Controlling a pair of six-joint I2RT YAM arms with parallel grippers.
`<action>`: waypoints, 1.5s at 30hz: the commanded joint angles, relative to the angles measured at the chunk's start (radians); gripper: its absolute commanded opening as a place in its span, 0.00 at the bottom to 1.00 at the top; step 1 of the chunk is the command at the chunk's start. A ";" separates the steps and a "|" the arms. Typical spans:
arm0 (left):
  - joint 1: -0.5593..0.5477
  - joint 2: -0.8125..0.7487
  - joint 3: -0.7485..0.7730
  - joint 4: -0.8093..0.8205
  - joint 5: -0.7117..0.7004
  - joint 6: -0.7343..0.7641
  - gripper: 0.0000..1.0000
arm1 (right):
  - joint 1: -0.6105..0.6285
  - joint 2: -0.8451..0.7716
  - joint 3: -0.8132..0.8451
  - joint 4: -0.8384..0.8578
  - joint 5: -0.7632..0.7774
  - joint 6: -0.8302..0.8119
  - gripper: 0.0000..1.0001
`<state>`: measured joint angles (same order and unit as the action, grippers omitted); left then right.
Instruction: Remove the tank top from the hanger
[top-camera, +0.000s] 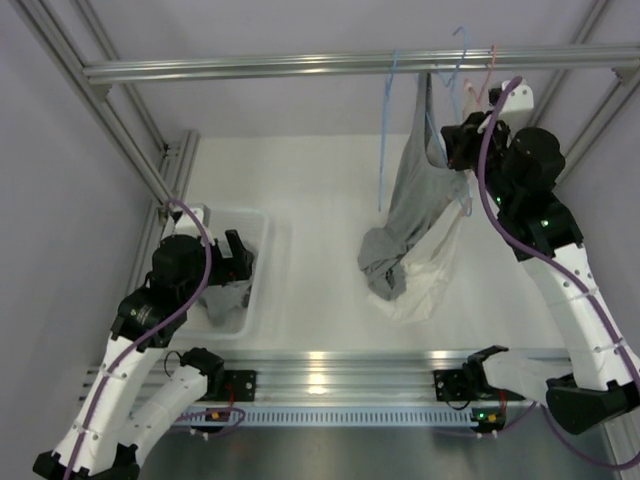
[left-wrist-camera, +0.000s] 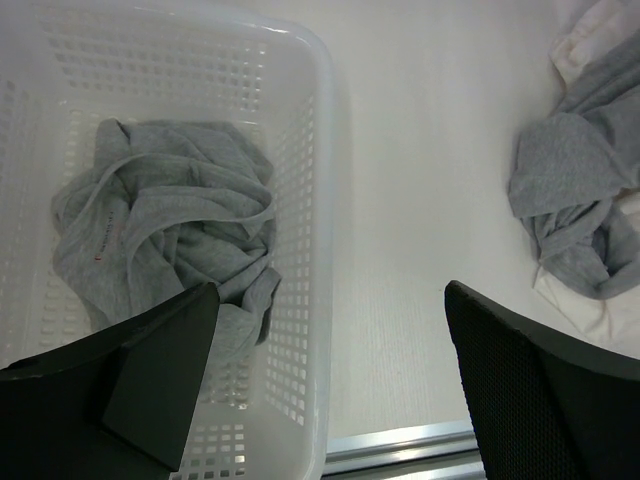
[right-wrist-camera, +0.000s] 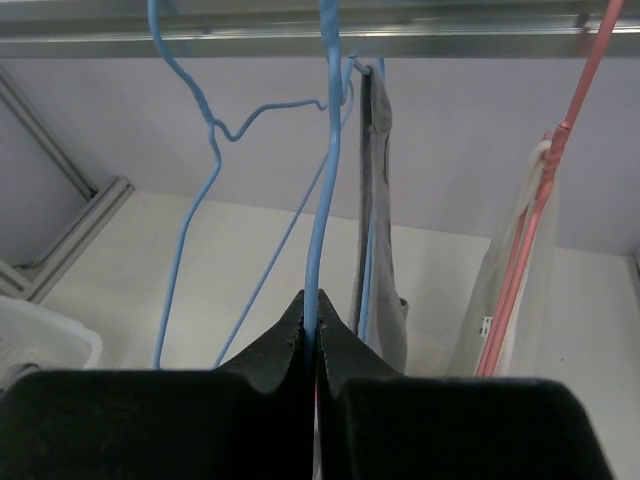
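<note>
Both arms have white shells on the long links and black housings at the joints. On the left arm (top-camera: 120, 370), a purple cable (top-camera: 195, 270) loops from the wrist along the white link. The right arm (top-camera: 570, 290) has a matching cable running over its black wrist block, and small green lights (top-camera: 545, 222) glow on one joint housing. The bases (top-camera: 225, 385) are black blocks. The left tool (left-wrist-camera: 330, 300) has broad matt black fingers (left-wrist-camera: 530, 390) with a finely dimpled inner face. The right tool (right-wrist-camera: 312, 305) is also black, its fingertips (right-wrist-camera: 275, 350) tapering to thin edges.
</note>
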<state>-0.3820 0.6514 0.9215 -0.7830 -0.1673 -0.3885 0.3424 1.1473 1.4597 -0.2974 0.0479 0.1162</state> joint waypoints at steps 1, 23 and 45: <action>0.000 -0.013 0.016 0.071 0.110 0.025 0.99 | -0.017 -0.118 -0.027 0.161 -0.077 0.031 0.00; -0.578 0.544 0.583 0.603 0.418 0.136 0.99 | -0.017 -0.676 -0.226 -0.132 -0.313 0.195 0.00; -0.693 0.967 1.021 0.639 0.149 0.347 0.63 | -0.017 -0.713 -0.094 -0.332 -0.500 0.272 0.00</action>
<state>-1.0748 1.6154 1.8942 -0.2230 0.0525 -0.0872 0.3416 0.4217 1.3186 -0.6395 -0.4057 0.3687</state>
